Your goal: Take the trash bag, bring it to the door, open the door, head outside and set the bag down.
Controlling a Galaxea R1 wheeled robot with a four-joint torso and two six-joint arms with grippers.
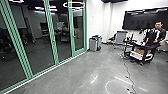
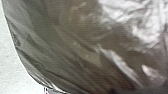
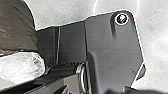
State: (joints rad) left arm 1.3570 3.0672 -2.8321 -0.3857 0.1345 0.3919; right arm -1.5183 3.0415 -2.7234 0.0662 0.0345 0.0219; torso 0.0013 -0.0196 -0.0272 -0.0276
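Glossily, the trash bag (image 2: 82, 47) bulges very near the left wrist camera, its thin brown-grey plastic drawn into long slanting creases, with bright crinkled patches where light strikes the film. Its outline swells in a smooth curve against a pale, finely speckled surface. In the right wrist view its dark, wrinkled side appears again, together with a whitish, rounded, shiny patch (image 3: 20, 67); whether that is glare on the film or something else, I cannot tell. The bag overlaps the robot's flat, matt dark plate (image 3: 110, 45) from that angle, near the jointed bar (image 3: 62, 71). What bears its weight is hidden.

As for pose, the left wrist is close up to the bag, while the right wrist looks down past it onto the plate and the floor. Whether the left claw or the right claw is spread, pressed together or pinching plastic, I cannot tell.

From the head camera, smooth grey floor (image 1: 75, 75) stretches out with soft light streaks. Tall glass panels (image 1: 35, 32) in ribbed green frames (image 1: 51, 32) run along the robot's left, a narrow glass door (image 1: 78, 27) at their far end. Beyond it, a boxy grey bin (image 1: 93, 45) sits near the white wall (image 1: 93, 15). Well apart, on the right, a person (image 1: 155, 32) is behind a dark cart (image 1: 147, 57) bearing a brown box (image 1: 144, 51), and a thin black cable (image 1: 128, 71) wanders over the floor.
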